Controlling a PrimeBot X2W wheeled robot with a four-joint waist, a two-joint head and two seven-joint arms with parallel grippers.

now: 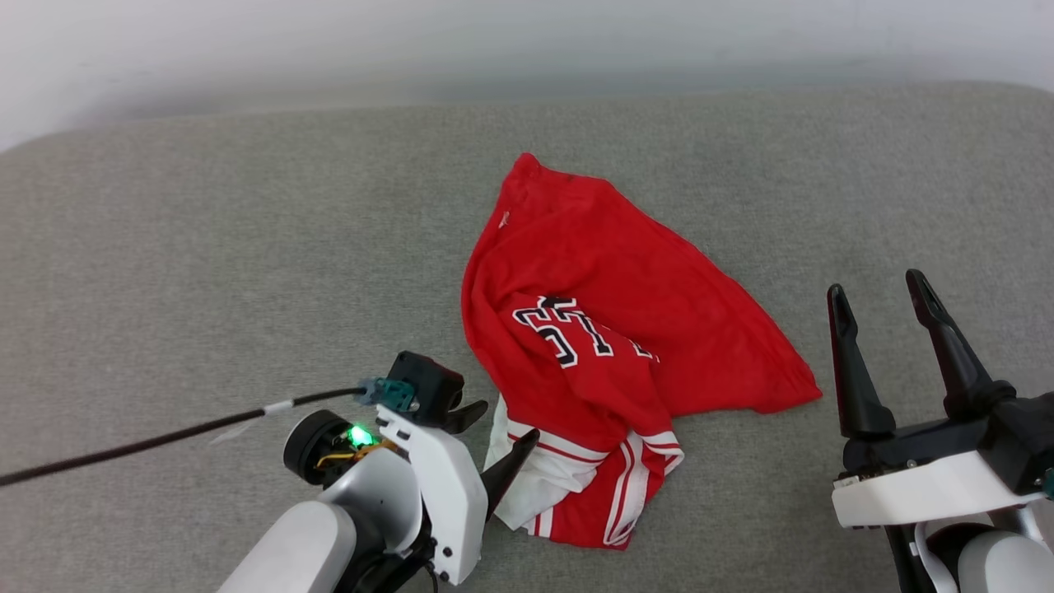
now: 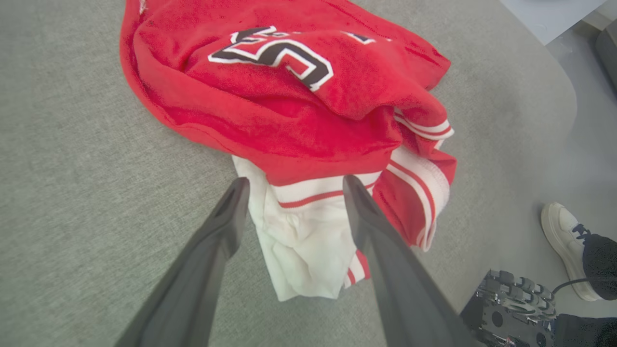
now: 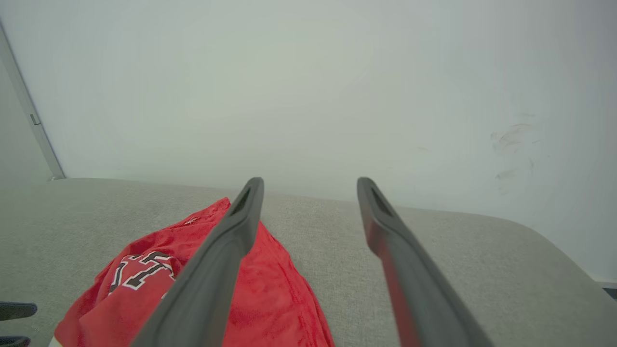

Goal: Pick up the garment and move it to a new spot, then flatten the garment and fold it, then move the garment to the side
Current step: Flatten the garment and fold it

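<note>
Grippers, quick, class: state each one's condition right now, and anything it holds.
Left gripper: open, straddling the white sleeve of the garment, nothing gripped.
Right gripper: open, empty, apart from the garment.

Lettering on the garment (image 1: 642, 280): partial only.
Black, white-edged print (image 1: 568, 329), frame centre, creased and upside down; one character looks like an S, two like L; no whole word readable.

Grey fabric-covered surface (image 1: 206, 247), crumpled red garment (image 1: 609, 272) lying on it, white sleeve nearest
</note>
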